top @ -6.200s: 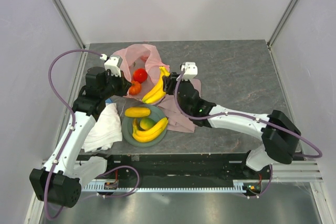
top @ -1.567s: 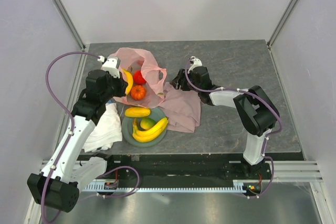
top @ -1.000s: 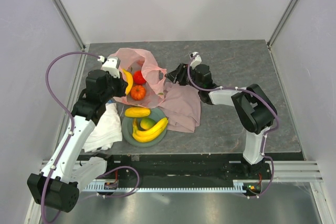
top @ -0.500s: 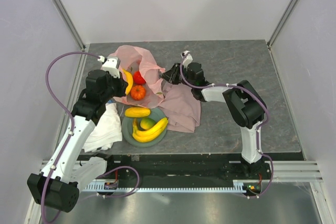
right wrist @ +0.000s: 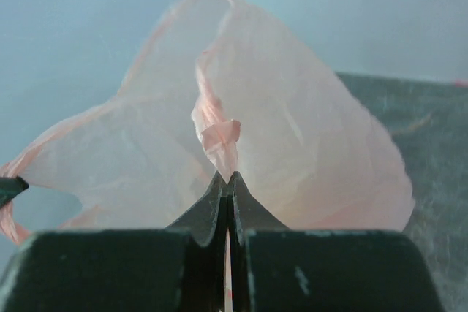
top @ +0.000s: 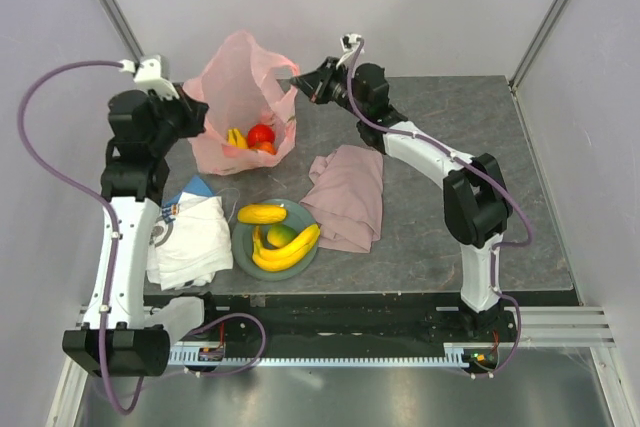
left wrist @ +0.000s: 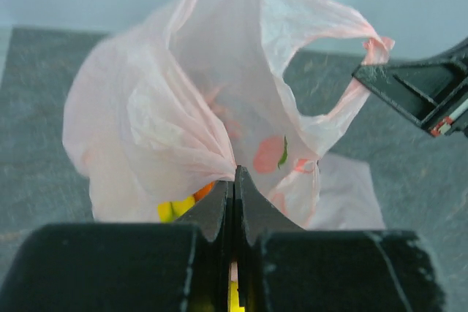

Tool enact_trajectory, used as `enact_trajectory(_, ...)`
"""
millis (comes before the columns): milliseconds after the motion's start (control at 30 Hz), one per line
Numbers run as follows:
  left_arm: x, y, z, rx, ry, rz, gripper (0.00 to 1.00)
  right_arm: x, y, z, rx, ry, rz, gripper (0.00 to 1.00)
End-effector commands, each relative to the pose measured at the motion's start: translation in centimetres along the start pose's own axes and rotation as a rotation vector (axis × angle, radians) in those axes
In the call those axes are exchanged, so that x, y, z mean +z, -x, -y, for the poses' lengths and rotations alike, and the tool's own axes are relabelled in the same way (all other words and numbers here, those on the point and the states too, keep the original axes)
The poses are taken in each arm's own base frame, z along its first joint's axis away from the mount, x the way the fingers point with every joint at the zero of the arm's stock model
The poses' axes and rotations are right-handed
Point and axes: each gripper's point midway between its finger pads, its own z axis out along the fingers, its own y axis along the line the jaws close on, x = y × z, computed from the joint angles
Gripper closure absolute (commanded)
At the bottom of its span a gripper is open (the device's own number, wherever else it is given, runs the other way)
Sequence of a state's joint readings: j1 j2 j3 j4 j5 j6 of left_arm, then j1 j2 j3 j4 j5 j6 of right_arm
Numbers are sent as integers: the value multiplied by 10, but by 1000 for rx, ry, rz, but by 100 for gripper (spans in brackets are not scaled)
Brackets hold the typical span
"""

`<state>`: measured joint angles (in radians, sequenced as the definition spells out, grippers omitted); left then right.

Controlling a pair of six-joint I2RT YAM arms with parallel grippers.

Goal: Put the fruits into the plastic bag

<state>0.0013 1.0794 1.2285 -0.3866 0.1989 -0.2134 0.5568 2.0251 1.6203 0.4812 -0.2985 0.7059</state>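
The pale-pink plastic bag (top: 240,87) hangs lifted above the table's far left, stretched between both grippers. My left gripper (top: 197,110) is shut on its left edge (left wrist: 183,144). My right gripper (top: 312,87) is shut on its right handle loop (right wrist: 219,137). Inside the bag lie a banana bunch (top: 236,137), a red round fruit (top: 261,134) and an orange tangerine (top: 270,147). On the grey-green plate (top: 243,252) lie a yellow oblong fruit (top: 262,214), a small green-yellow fruit (top: 281,235) and another banana bunch (top: 290,250).
A dusty-pink cloth (top: 346,195) lies right of the plate. A white cloth (top: 188,237) lies left of the plate under my left arm. Enclosure walls stand close behind the bag.
Both grippers have risen and moved back, lifting the bag off the table by its edges. The fruits inside slid to its bottom. The right gripper closed on the handle.
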Motion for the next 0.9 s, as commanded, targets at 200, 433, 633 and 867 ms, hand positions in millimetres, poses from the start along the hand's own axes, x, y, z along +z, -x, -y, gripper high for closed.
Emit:
enact_trajectory(200,2,74,-15,-86,-64,119,98,1,77,-41,-130,-11,121,100)
enact_trajectory(433,18,6,-28,-121,-62,-21,99,2,23,-11,-79,-30,-7,100)
enact_trajectory(633,11,-16,-29,-125,-66,-33,98,-6,15,-17,-104,-21,-39,81)
enact_trajectory(867,11,-28,-25,-123,-98,-36,98,-28,40,-41,-205,-7,-9,30)
